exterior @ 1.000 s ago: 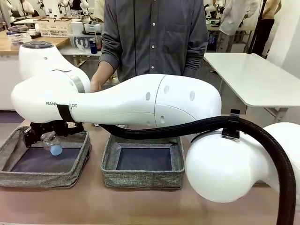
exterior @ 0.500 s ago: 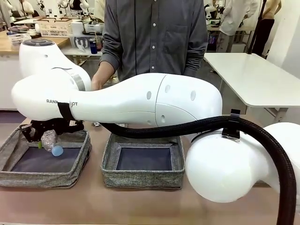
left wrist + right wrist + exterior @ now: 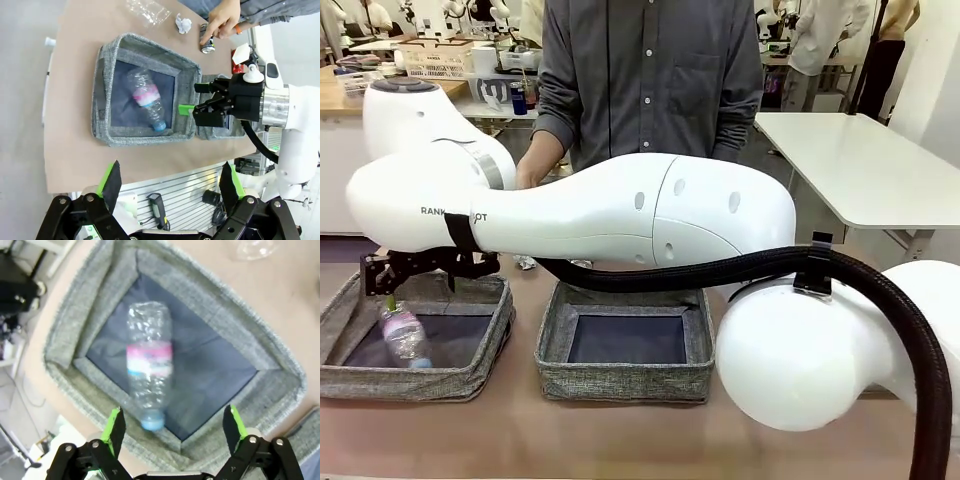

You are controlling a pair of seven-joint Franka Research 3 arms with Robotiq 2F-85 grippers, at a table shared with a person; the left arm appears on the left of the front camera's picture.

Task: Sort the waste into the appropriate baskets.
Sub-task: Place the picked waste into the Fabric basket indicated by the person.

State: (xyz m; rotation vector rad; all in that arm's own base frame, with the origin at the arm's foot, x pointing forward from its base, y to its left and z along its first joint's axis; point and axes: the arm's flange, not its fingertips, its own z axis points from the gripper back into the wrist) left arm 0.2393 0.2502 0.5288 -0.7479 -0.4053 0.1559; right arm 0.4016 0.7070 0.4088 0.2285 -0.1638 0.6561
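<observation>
On the brown counter [image 3: 75,75], the pink-label bottle [image 3: 149,365] is inside a basket [image 3: 235,310], below wide-spread right fingers [image 3: 116,427]; left fingers [image 3: 111,181] also wide. Likely light, crushable, slippery: grip mid-body.

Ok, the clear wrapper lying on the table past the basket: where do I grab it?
Probably mid-body, from straight above. The clear wrapper lies on the table, crumpled, so grip across its narrow width, not along its length.

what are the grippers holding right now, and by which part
Nothing is held. The right gripper is open above the grey woven-fabric basket, where the clear plastic bottle with the pink label lies just released; the left gripper is open too.
</observation>
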